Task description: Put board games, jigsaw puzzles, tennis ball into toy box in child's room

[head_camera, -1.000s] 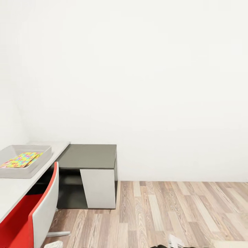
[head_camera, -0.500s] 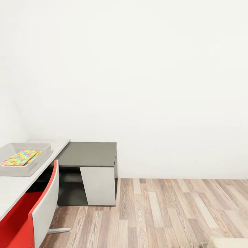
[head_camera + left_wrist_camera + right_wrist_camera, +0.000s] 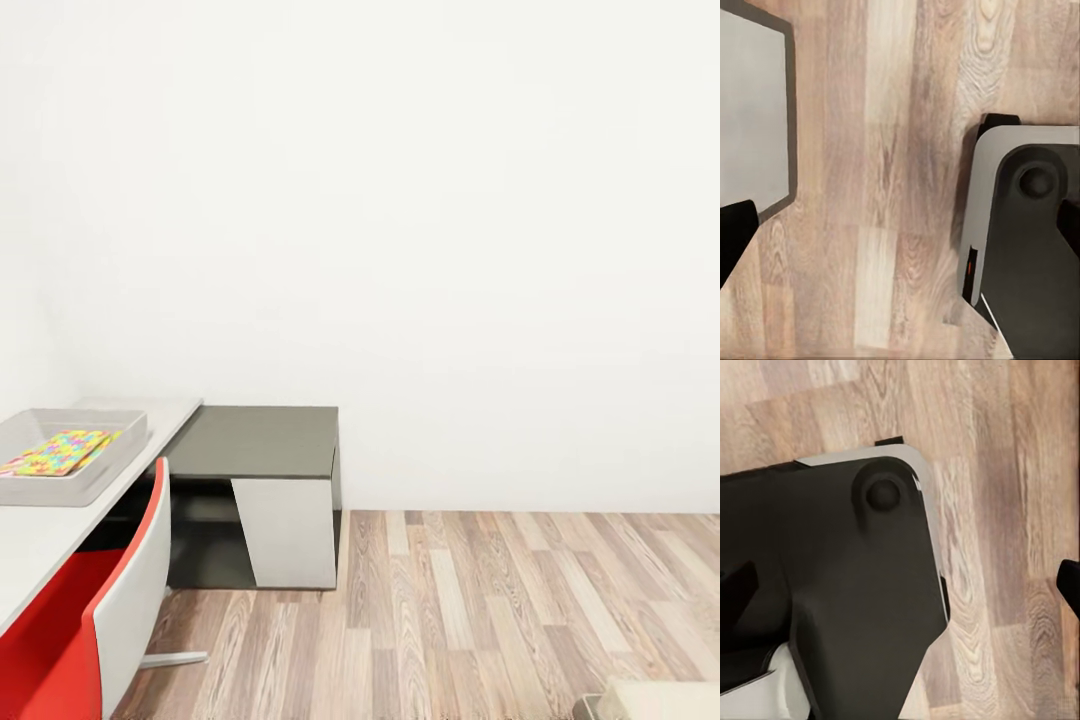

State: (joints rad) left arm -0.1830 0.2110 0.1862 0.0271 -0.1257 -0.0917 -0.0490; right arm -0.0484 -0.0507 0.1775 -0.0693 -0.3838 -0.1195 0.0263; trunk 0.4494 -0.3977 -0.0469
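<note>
1. the toy box [image 3: 110, 470] sits on the pale table [image 3: 40, 550] at the head view's left, with a jigsaw puzzle [image 3: 58, 452] lying flat inside it.
2. the box's long axis appears to run along the table top towards the white wall [image 3: 420, 220]; the puzzle lies slightly askew to the walls.
3. a red-and-white chair [image 3: 110, 610] stands tucked against the table.
4. left gripper [image 3: 900, 225]: dark fingertips at opposite frame edges, spread apart, nothing between them, pointing down at the plank floor [image 3: 892, 187].
5. right gripper [image 3: 907, 585]: likewise spread and empty over the robot's base [image 3: 840, 592].
6. judgement: arms hang stowed for travel; robot likely in transit towards the remaining toys.
</note>
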